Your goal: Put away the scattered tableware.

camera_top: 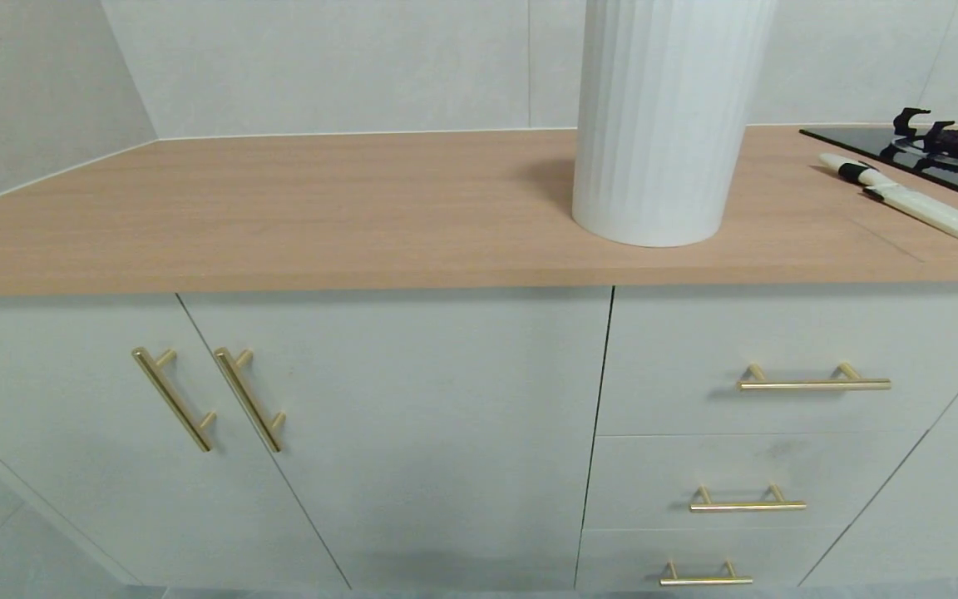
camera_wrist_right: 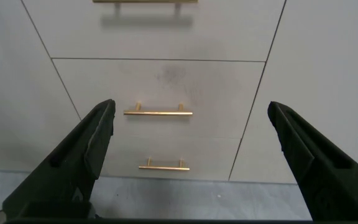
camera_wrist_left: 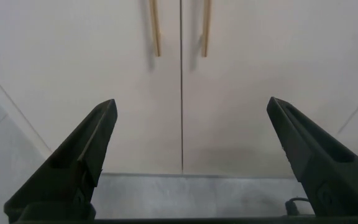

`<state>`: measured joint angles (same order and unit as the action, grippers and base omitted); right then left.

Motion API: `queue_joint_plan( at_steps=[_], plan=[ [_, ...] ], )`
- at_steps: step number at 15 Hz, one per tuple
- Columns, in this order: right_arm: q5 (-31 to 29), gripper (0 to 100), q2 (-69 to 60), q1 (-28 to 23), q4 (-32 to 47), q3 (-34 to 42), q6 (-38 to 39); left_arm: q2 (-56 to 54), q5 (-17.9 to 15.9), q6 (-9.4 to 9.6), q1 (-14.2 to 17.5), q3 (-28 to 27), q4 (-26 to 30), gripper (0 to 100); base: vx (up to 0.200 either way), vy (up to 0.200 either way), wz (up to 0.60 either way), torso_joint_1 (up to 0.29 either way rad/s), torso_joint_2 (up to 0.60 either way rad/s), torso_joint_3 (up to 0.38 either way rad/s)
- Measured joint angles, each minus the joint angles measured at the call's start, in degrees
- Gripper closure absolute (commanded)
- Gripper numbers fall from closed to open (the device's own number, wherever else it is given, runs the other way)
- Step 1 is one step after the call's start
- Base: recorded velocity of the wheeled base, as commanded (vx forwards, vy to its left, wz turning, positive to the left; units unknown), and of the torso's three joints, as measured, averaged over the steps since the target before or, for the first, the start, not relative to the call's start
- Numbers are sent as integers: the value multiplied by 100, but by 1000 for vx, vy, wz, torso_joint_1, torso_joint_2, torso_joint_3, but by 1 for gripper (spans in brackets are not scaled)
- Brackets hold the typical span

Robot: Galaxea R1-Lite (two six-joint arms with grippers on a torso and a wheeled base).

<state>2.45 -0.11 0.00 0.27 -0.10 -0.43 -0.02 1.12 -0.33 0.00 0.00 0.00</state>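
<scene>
1. Bench (camera_top: 279, 208): wooden top, which I see above pale cupboard doors (camera_top: 412, 433) and drawers (camera_top: 778, 358).
2. White ribbed container (camera_top: 662, 125): upright on the bench, right of centre.
3. Left gripper (camera_wrist_left: 190, 104): fingers spread wide, empty, facing the cupboard doors.
4. Right gripper (camera_wrist_right: 190, 106): fingers spread wide, empty, facing the drawers.
5. Knife (camera_top: 911, 202): white, flat on the bench's right end, just beside the hob (camera_top: 945, 154).
</scene>
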Motion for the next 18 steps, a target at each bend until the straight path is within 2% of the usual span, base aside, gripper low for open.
queue_joint_plan(
  at_steps=[5, 12, 18],
  plan=[
    [0, 0, 1, 0, 0, 0, 0, 0, -1, 1, 0, 0, 0, 0, 0, 0, 0, 0, 0, 0],
    [-2, 0, 4, 0, 0, 0, 2, 2, -1, 1, 0, 0, 2, 0, 0, -200, 0, 0, 2, 3],
    [-2, 0, 4, -5, 0, 0, 0, 0, 0, 1, -5, 0, 2, 0, 0, 0, 0, 0, 0, 0]
  ],
)
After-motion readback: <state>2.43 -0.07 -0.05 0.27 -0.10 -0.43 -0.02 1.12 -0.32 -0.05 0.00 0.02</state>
